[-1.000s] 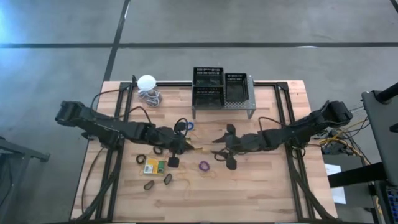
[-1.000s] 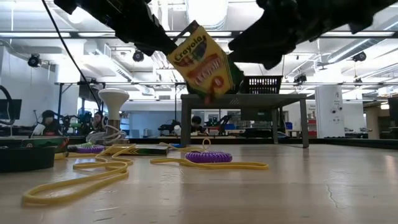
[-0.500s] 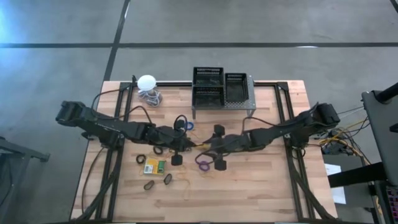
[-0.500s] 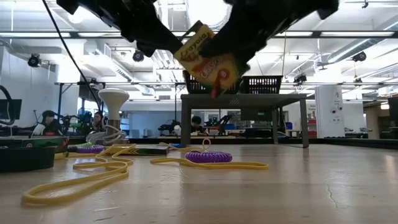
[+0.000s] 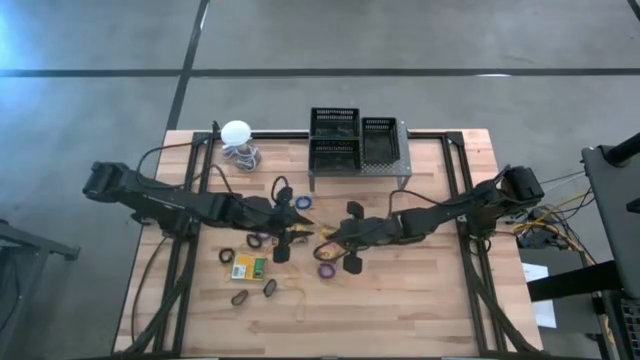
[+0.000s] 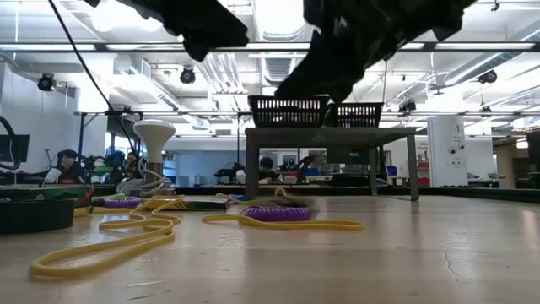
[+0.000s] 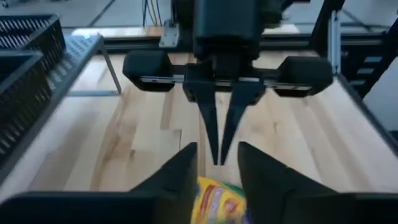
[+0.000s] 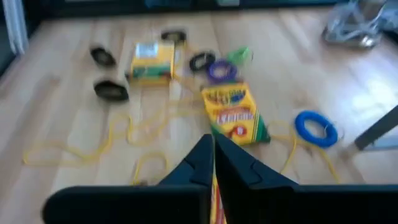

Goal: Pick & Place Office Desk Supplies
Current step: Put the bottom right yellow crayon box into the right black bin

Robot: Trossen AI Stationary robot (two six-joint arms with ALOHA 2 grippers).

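Right gripper (image 5: 322, 236) shut above crayon box (image 7: 221, 198) mid-table; left gripper (image 5: 300, 233) parted; both empty.

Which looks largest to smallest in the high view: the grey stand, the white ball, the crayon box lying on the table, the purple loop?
1. grey stand
2. white ball and crayon box lying on the table: about alike, so I do not rank them
3. purple loop, the smallest

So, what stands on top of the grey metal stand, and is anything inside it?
Three black wire-mesh bins stand on the grey perforated stand. From above their insides look dark, and from table height their walls cover them, so any contents cannot be seen.
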